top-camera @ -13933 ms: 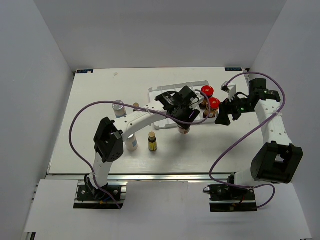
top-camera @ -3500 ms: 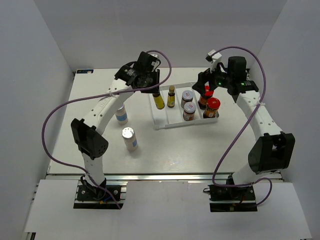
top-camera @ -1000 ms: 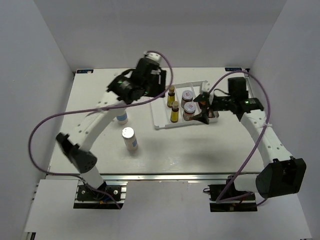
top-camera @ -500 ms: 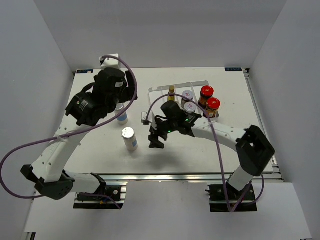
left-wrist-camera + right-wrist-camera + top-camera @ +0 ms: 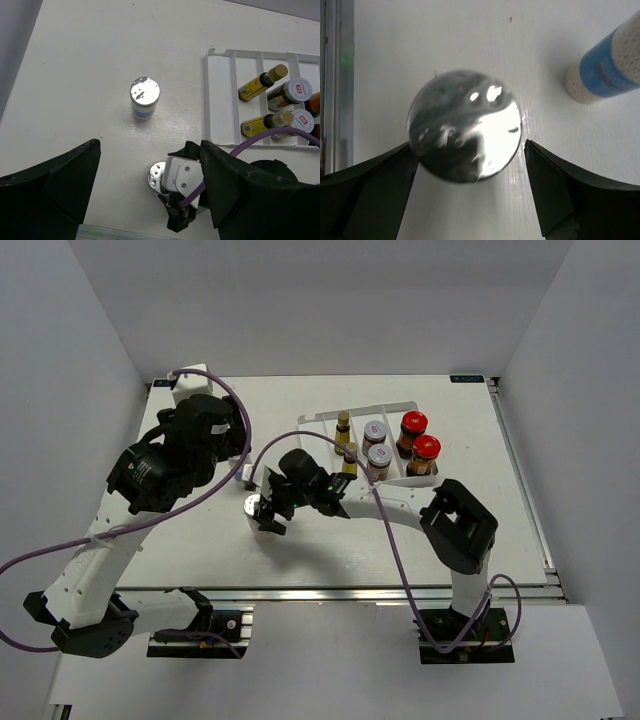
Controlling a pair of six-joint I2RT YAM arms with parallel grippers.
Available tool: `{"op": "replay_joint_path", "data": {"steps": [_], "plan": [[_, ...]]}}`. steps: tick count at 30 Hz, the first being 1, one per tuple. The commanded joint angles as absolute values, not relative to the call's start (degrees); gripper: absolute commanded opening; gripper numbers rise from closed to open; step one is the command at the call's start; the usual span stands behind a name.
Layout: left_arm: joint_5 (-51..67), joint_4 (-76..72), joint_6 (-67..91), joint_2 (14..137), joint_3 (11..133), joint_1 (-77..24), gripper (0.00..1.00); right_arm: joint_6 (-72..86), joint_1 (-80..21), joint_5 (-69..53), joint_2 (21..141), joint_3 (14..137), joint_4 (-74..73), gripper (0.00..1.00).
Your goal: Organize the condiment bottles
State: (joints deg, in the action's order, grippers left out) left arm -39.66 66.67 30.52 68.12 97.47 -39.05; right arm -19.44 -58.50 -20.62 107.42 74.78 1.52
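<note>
Grasp pending, six of eight stowed.
Left claw (image 5: 150, 145) hung high, fingers wide apart, empty. Far white bottle (image 5: 144, 98) stood on the bench (image 5: 90, 45). Right claw (image 5: 470, 147) straddled the near white bottle (image 5: 465, 131), not clamped; tray (image 5: 218, 100) to its right. Risk: closing off-centre on its slick top could topple it.

A white table (image 5: 500, 530) is sitting inside plain pale-grey walls: a back wall (image 5: 320, 300), a left wall (image 5: 60, 440) and a right wall (image 5: 590, 390). An aluminium rail (image 5: 330, 592) is running along its near edge. Soft light is casting faint shadows on the tabletop.
</note>
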Motion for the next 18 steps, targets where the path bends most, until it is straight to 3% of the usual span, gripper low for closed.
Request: {"op": "replay_joint_path", "data": {"steps": [1,9,12,15,16,18], "plan": [[-41.7,68.0,31.2,67.0,98.1,-38.8,0.90,-16.9,-59.1,-16.7,110.2,80.0,5.4,0.89],[-41.4,68.2,32.6,66.4,96.7,-38.8,0.90,-16.7,-59.5,-17.0,113.5,84.0,6.0,0.89],[-41.6,68.5,33.0,66.0,96.6,-38.8,0.90,-17.5,-59.4,-17.7,113.2,83.3,6.2,0.83],[-41.6,68.6,33.7,66.0,96.1,-38.8,0.90,-18.8,-59.3,-20.4,111.5,80.6,7.8,0.69],[-41.5,68.6,33.8,66.0,96.0,-38.8,0.90,-19.1,-59.3,-21.3,111.0,80.1,8.8,0.57],[-41.5,68.3,34.2,65.9,95.4,-38.8,0.90,-19.5,-59.3,-23.8,110.3,79.6,9.1,0.42]]}}
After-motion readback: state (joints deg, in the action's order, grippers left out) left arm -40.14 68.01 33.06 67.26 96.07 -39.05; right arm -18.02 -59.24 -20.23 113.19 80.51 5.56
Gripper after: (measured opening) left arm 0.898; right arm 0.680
